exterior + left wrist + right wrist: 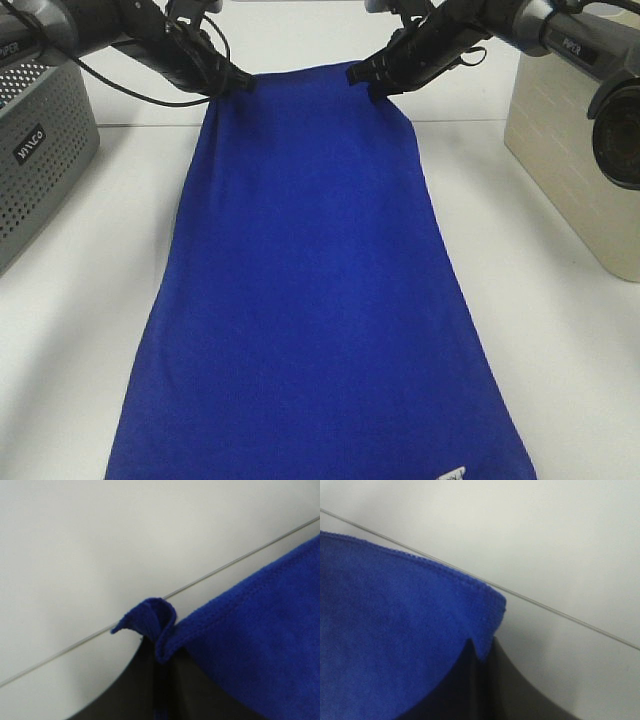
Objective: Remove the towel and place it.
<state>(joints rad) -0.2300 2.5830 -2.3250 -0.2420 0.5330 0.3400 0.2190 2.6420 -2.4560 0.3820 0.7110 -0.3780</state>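
Note:
The towel (310,290) is a large royal-blue cloth, stretched out from its far edge down toward the front of the white table, with a small white tag (450,473) at its near right corner. My left gripper (240,84) is shut on the towel's far left corner, and that pinched, curled corner (152,617) shows near the middle of the left wrist view. My right gripper (362,76) is shut on the far right corner (485,630). Both far corners are held up above the table between the two arms.
A grey perforated basket (40,150) stands at the left edge of the table. A beige box (560,150) stands at the right. The white table (560,360) runs to a seam at the back wall.

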